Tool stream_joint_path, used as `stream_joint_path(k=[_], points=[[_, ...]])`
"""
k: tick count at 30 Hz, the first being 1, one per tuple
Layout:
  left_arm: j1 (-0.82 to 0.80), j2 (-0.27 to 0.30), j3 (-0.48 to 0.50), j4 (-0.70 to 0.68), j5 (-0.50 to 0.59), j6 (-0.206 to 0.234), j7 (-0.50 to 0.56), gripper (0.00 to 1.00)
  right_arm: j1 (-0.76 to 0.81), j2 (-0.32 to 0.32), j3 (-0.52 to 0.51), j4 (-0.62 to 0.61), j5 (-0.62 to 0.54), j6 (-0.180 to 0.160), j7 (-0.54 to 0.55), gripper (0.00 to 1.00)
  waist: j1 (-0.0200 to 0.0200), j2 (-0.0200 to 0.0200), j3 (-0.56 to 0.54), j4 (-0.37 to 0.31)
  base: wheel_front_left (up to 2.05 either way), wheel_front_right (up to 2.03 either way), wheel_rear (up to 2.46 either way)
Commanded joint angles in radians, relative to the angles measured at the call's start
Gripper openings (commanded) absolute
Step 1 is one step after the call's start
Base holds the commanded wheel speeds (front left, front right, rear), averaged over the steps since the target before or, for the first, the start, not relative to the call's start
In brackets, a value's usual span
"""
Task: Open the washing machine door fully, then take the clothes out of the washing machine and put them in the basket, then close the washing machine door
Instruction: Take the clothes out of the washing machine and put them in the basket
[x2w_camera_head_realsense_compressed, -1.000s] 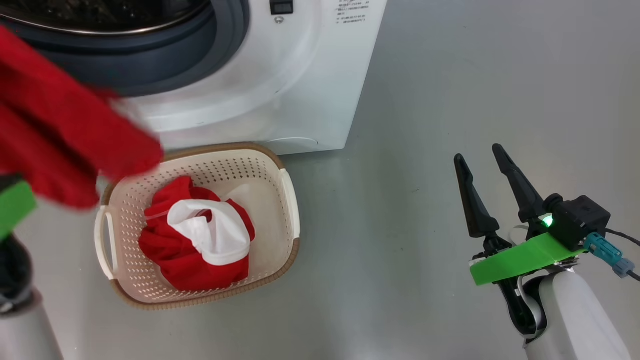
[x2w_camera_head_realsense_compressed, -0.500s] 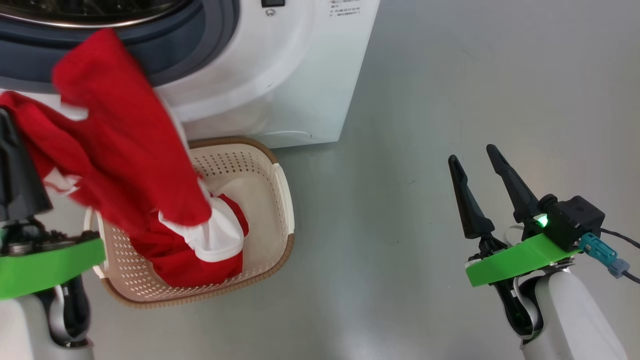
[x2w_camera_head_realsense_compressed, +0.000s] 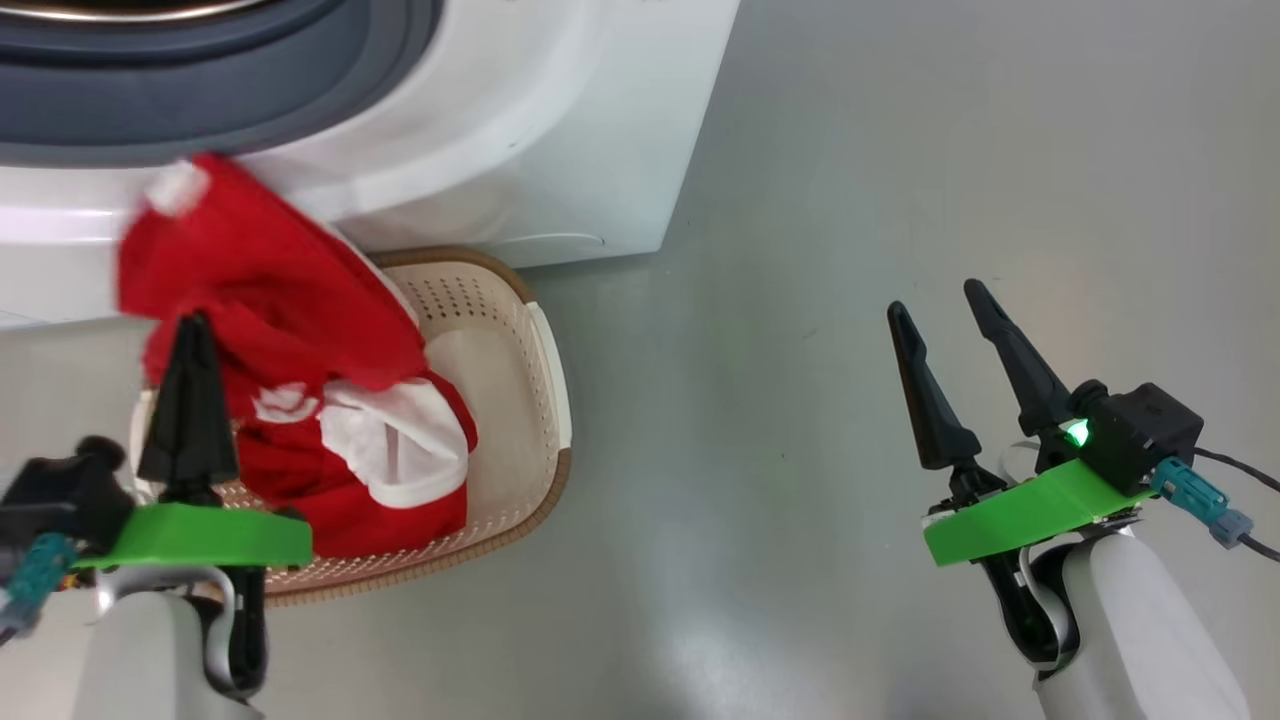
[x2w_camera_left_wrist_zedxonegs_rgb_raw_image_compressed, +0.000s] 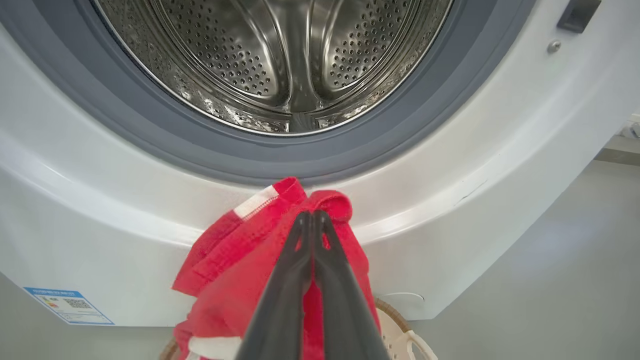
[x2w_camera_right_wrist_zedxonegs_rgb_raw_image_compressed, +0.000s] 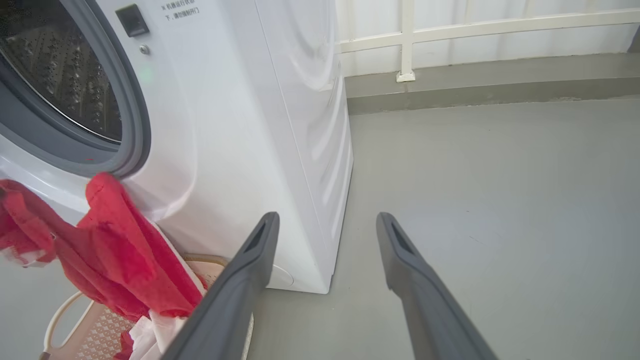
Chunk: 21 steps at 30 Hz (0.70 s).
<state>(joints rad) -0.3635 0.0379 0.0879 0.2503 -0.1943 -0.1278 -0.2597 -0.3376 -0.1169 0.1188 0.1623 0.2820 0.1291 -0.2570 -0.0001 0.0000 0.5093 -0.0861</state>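
**A:** What's around you, and what blocks the view?

**B:** The washer stands just behind the basket. From my left wrist I see its steel drum inside the grey gasket, with a blue label low on its front. The red garment I hold hangs over the basket's left half and hides it from my head.

**A:** Jaws?

**B:** On my left gripper the jaws are pinched together on that garment. My right gripper has its jaws spread wide and empty, well off to the right.

**A:** The clothes?

**B:** 1 red-and-white piece lies in the basket. The 2nd dangles above it.

**A:** What changed?

**B:** A moment ago my left gripper was at the view's left edge with the garment higher. Now it is over the basket and the garment sits lower. My right is unmoved.

**A:** The room?

**B:** There is a smooth grey floor and a white rail along the far wall.
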Motion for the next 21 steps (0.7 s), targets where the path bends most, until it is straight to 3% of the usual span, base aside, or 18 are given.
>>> stream_joint_path(k=[1, 21], points=[[-0.026, 0.035, 0.018, 0.008, 0.011, -0.003, -0.002, 0.00, -0.014, 0.009, 0.025, -0.027, -0.012, 0.002, -0.005, 1.00, 0.0001, 0.0000, 0.017, -0.007, 0.00, 0.00, 0.00], [-0.264, 0.112, -0.116, 0.548, 0.017, -0.003, -0.002, 0.00, -0.091, 0.036, 0.040, -0.041, -0.019, 0.002, -0.005, 1.00, 0.0001, 0.0000, 0.160, -0.049, 0.00, 0.00, 0.00]])
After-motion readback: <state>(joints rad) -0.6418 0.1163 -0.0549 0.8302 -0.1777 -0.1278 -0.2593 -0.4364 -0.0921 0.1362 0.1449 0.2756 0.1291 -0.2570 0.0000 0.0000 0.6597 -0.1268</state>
